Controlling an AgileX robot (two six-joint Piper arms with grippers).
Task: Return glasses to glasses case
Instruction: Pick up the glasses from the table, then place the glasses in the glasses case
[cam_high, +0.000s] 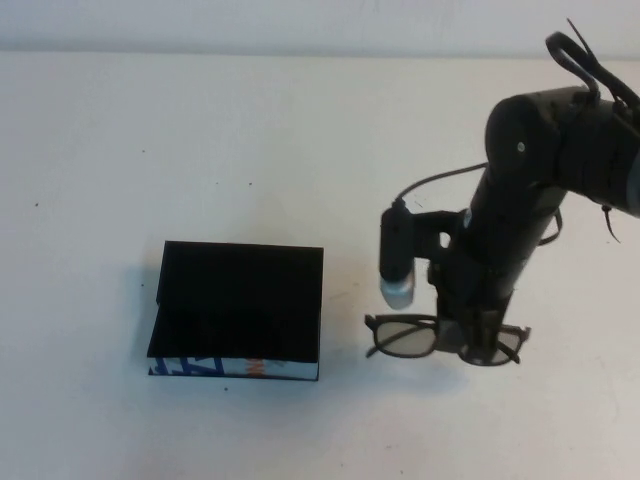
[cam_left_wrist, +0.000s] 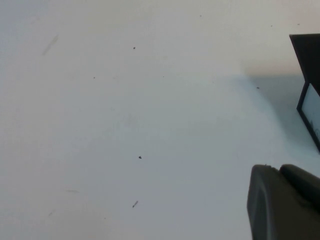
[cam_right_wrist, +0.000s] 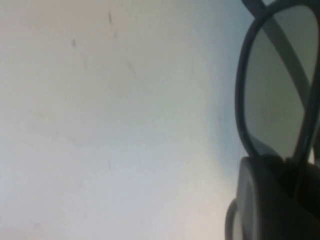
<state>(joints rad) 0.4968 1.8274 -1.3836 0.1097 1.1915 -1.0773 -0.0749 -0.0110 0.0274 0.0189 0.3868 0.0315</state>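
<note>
Tool on your right arm (cam_high: 478, 335) grips the glasses at the bridge and holds them off the surface. Your glasses case (cam_high: 238, 310) lies open on the surface (cam_high: 200, 150), beside the glasses toward your left arm, frame long axis pointing at it. Left tool (cam_left_wrist: 285, 202) looks parked beyond the case, jaws shut and empty.

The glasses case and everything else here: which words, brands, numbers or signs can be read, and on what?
Glasses case front edge: blue, white and orange print, too blurred to read.
Glasses: no text visible.
Right gripper, holding the glasses: no label visible.
Left gripper, seen only in its wrist view, beside the case: no text.
</note>
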